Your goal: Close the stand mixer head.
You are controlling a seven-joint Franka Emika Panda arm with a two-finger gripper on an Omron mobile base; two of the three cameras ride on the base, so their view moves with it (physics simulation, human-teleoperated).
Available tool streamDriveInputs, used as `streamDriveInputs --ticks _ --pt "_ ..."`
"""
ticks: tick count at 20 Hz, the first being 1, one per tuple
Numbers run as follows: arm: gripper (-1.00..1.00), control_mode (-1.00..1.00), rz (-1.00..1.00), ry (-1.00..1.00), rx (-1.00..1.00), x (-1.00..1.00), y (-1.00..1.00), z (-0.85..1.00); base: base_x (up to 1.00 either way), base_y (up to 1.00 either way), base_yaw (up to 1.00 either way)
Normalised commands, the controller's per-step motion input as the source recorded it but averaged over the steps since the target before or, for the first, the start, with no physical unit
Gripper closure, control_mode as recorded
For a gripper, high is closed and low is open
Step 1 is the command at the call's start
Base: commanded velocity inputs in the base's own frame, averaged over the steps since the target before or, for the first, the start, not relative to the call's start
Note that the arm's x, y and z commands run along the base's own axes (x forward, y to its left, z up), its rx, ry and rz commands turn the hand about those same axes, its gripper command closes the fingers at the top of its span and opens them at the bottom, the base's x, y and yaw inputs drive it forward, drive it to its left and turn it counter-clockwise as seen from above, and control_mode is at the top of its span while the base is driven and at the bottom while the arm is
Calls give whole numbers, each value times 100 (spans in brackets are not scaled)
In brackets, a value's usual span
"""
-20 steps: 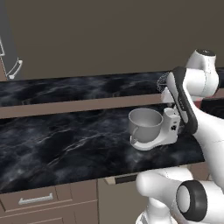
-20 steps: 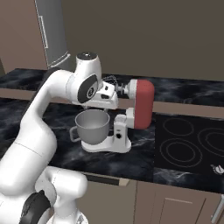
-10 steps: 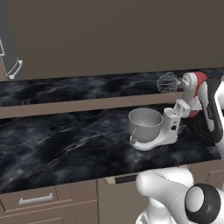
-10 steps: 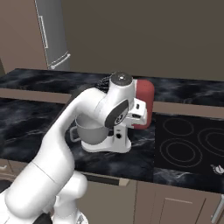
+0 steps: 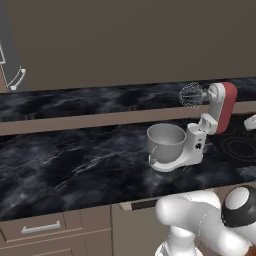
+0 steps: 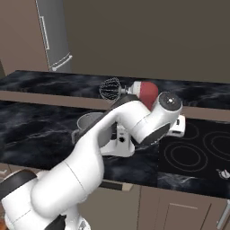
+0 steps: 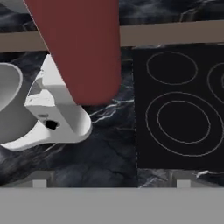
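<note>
Dark marbled counter (image 5: 75, 165) w/ a black cooktop (image 7: 183, 109) at its right end. Near the cooktop stands a white mixer; its stand mixer head (image 5: 223, 106), rounded, oblong, red, is tilted up and back, wire whisk (image 5: 191, 95) raised above the grey bowl (image 5: 166, 142). No readable writing. Gripper state: can't tell.

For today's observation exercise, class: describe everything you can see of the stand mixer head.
The stand mixer head is a rounded, oblong red part with a smooth, matte look. It is tilted up and back, hinged at the top of the mixer's white body, so it is open. A wire whisk sticks out from its underside, raised clear above the grey metal bowl. The mixer stands on the dark marbled counter, left of the black cooktop.
</note>
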Motion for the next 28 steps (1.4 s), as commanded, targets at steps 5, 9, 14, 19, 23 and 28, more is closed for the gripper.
streamDriveInputs --ticks 5,9,14,19,23,28 --pt "-100 -100 0 -27 -7 20 -59 0 0 0 0" --pt "-100 -100 0 -38 -9 55 -10 0 0 0 0" --pt "-100 -100 0 -34 -10 99 -2 -1 0 0 0" --pt "-100 -100 0 -16 -10 68 -16 0 0 0 0" --pt "-100 -100 1 -10 -9 46 -6 7 0 0 0" --pt "-100 -100 14 3 -3 40 47 3 0 0 0"
